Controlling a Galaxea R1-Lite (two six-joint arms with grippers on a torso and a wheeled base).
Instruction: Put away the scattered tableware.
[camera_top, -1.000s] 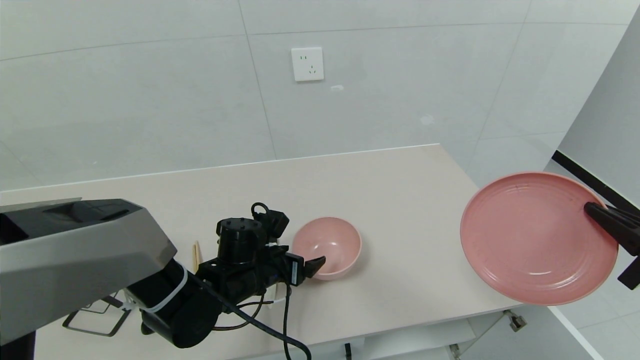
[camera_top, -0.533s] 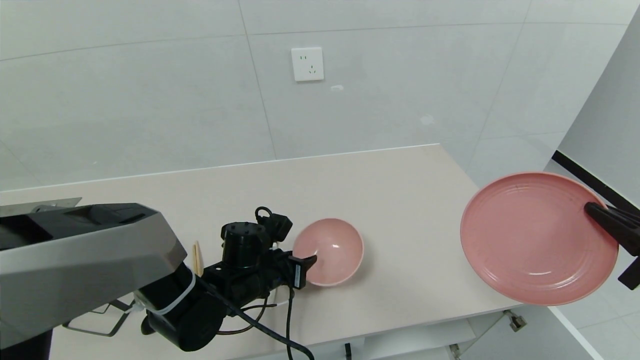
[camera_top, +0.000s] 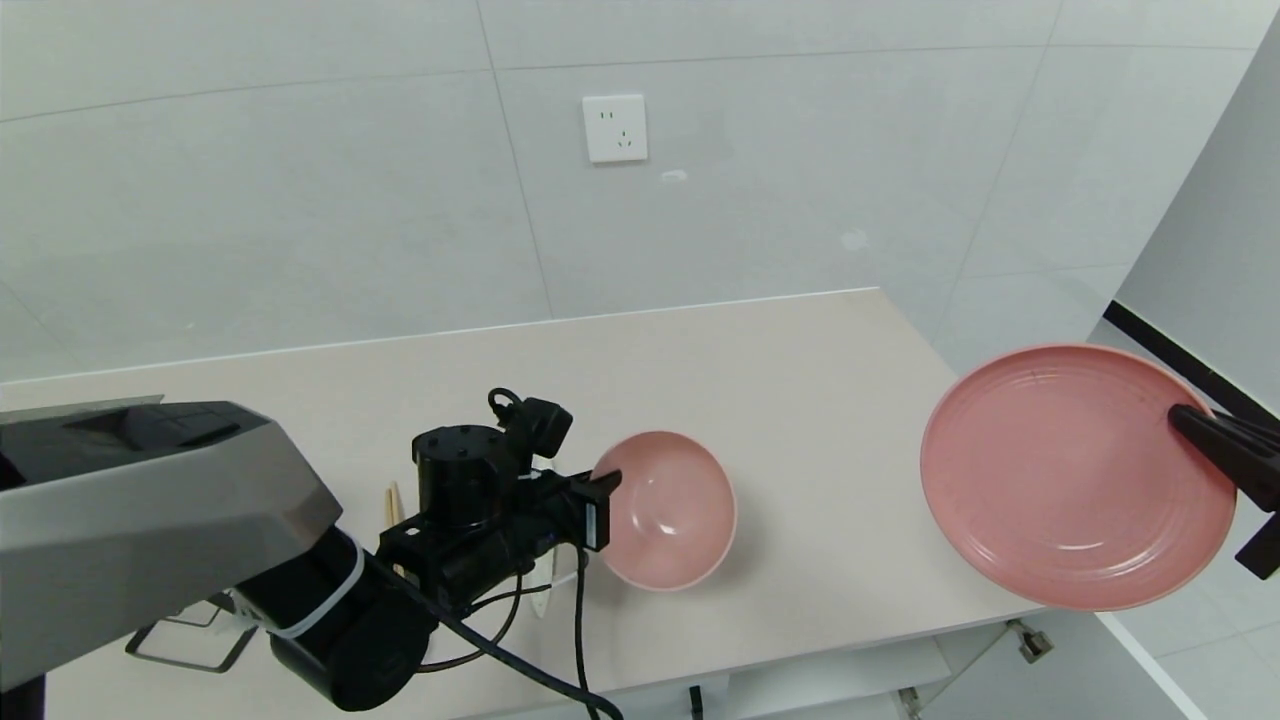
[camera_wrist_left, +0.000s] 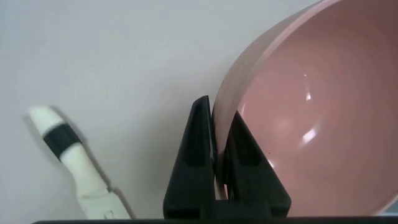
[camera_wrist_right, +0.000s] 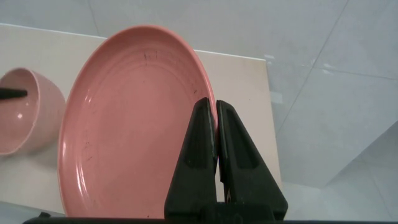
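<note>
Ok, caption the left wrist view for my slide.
Left gripper clamped on the pink bowl at its rim; white utensil on the table.

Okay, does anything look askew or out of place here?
The pink bowl is tilted, its rim pinched by the left gripper, rather than sitting flat on the table. The pink plate hangs tilted in the air at the table's right edge, clamped by the right gripper.

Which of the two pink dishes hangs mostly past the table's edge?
The flat plate, held at its rim by the right gripper. The bowl, in the left gripper, is tilted over the table.
</note>
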